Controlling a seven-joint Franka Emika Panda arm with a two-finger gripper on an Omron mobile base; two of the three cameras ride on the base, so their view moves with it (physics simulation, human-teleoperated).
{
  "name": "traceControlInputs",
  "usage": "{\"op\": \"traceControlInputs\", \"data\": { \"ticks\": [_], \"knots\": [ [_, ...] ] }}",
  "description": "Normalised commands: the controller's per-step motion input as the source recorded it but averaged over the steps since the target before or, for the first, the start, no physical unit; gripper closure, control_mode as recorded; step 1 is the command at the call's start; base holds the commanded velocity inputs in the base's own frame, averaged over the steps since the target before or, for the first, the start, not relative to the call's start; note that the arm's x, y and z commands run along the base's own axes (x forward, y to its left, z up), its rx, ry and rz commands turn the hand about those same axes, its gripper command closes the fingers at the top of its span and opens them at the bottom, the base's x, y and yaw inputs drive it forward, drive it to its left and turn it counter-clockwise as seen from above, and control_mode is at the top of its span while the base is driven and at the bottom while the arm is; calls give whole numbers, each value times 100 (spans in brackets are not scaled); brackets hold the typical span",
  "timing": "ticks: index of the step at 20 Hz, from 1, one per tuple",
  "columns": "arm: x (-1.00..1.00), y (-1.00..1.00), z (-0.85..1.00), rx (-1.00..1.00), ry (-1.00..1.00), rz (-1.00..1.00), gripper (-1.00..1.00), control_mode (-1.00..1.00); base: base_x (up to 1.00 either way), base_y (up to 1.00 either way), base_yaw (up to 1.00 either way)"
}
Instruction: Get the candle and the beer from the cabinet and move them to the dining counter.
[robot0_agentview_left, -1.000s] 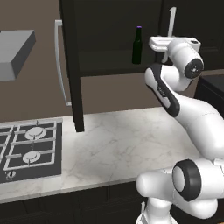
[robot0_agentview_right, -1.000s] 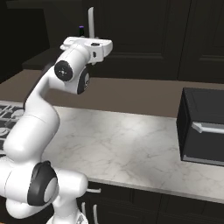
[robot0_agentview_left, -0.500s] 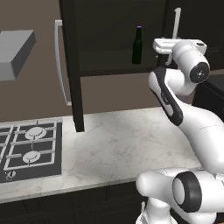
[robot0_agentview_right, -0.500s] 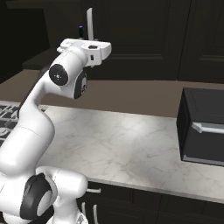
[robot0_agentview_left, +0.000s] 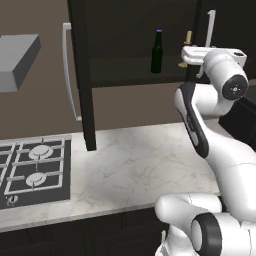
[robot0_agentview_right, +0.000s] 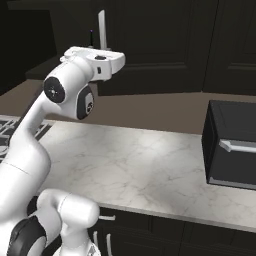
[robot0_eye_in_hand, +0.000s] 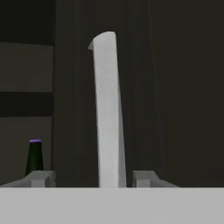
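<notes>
The cabinet (robot0_agentview_left: 125, 30) stands open. On its shelf is the beer (robot0_agentview_left: 156, 52), a dark bottle with a purple cap; the beer (robot0_eye_in_hand: 35, 157) also shows low on the left of the hand view. Right of it, the tan candle (robot0_agentview_left: 188, 37) peeks out above my white hand. My gripper (robot0_eye_in_hand: 94, 178) is open, its fingertips (robot0_eye_in_hand: 146, 177) standing either side of the right door's long silver handle (robot0_eye_in_hand: 108, 109), which rises between them. That handle (robot0_agentview_right: 102, 30) stands up above my hand. The dining counter is out of view.
The left cabinet door (robot0_agentview_left: 82, 100) hangs open over the marble counter (robot0_agentview_left: 135, 165), its handle (robot0_agentview_left: 70, 75) facing left. A gas hob (robot0_agentview_left: 35, 170) lies at the left under a grey hood (robot0_agentview_left: 20, 62). A black appliance (robot0_agentview_right: 232, 150) sits on the counter at the right.
The right door's handle and my hand have shifted slightly to the right in the left base view, and the arm's upper joints have swung outward. The beer has stayed put.
</notes>
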Motion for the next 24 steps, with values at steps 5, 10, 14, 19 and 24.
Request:
{"op": "traceControlInputs", "data": {
  "ticks": [5,10,14,19,24],
  "knots": [
    [-68,-76,0,0,5,-5,100,-100,0,0,0],
    [-74,-79,0,0,2,-4,100,-100,0,0,0],
    [-76,-77,0,0,0,-2,100,-100,0,0,0],
    [-62,-78,0,0,0,0,100,-100,0,0,0],
    [-41,-65,0,0,0,4,100,-100,0,0,0]
  ]
}}
